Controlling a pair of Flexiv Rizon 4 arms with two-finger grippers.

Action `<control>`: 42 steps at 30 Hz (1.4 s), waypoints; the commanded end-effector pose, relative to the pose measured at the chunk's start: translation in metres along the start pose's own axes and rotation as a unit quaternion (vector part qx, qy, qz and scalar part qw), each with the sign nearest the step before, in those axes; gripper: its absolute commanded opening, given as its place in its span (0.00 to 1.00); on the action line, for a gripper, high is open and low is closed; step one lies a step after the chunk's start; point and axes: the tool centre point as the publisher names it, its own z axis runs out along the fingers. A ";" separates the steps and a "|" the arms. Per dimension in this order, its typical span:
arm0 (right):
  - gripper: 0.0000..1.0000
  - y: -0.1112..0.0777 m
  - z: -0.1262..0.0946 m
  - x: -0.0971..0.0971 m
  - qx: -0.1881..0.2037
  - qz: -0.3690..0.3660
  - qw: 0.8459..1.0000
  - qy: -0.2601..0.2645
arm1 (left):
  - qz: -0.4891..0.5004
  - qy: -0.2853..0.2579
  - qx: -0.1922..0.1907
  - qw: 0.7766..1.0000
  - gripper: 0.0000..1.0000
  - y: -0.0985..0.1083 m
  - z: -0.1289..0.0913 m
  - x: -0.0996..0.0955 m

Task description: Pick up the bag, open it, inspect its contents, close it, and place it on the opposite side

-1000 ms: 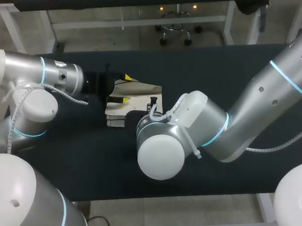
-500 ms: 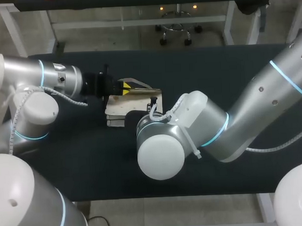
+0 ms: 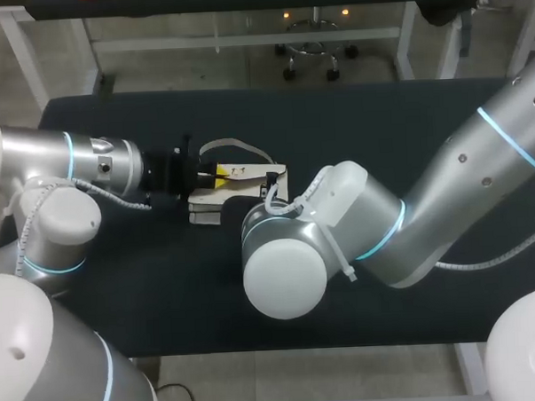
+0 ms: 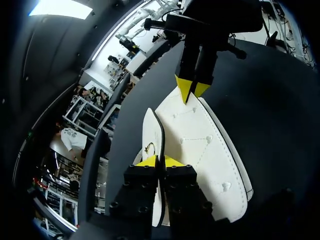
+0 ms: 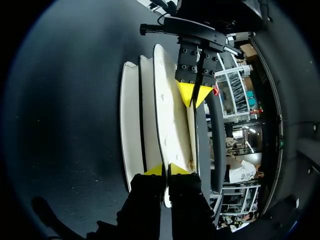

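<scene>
Black table (image 3: pixel 379 116), one bag (image 4: pixel 200 150), left tool (image 4: pixel 160 161), right tool (image 5: pixel 166 169)

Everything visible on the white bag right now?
The white leather-look bag lies on the black table, with several stitched, stud-dotted panels stacked like leaves. A thin grey strap loops off its far side, and a small gold-coloured fitting sits by one panel edge. The left gripper and the right gripper pinch opposite ends, jaws shut on thin panel edges.
</scene>
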 end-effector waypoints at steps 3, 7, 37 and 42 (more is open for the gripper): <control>0.00 0.001 0.001 0.001 0.000 0.001 1.000 -0.002 | 0.011 -0.013 0.005 1.000 0.00 0.003 0.001 0.011; 0.00 0.001 0.001 0.001 0.000 0.001 1.000 -0.002 | 0.025 -0.010 0.007 1.000 0.00 0.003 0.000 0.017; 0.00 0.001 0.001 0.001 0.000 0.001 1.000 -0.002 | 0.022 0.054 -0.027 0.998 0.00 -0.004 0.004 -0.001; 0.00 0.001 0.001 0.001 0.000 0.001 1.000 -0.002 | 0.007 0.055 -0.038 0.998 0.00 0.001 0.003 0.004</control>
